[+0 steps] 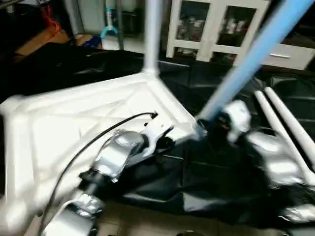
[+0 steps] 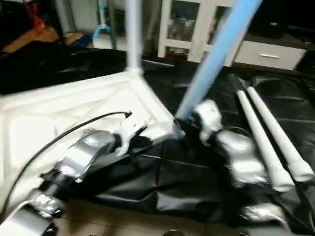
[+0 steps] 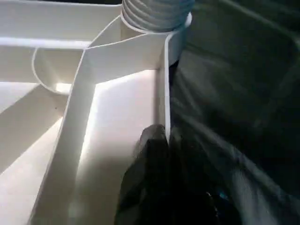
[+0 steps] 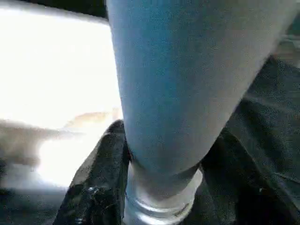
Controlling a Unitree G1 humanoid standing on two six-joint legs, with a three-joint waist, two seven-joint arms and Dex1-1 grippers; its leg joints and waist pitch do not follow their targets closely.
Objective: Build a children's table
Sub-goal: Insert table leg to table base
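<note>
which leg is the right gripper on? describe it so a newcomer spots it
Start at the upturned white table top on the black sheet. At its near right corner, a leg leans up and away to the right, held by the right gripper. Unlike the upright leg and two lying loose legs, it slants.

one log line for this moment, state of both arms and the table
stage: second leg at corner | left end effector: shut on tabletop rim | right end effector: holding leg | spare legs: on black sheet

No text, label, brand, number or sign can be read on anything in these views.
</note>
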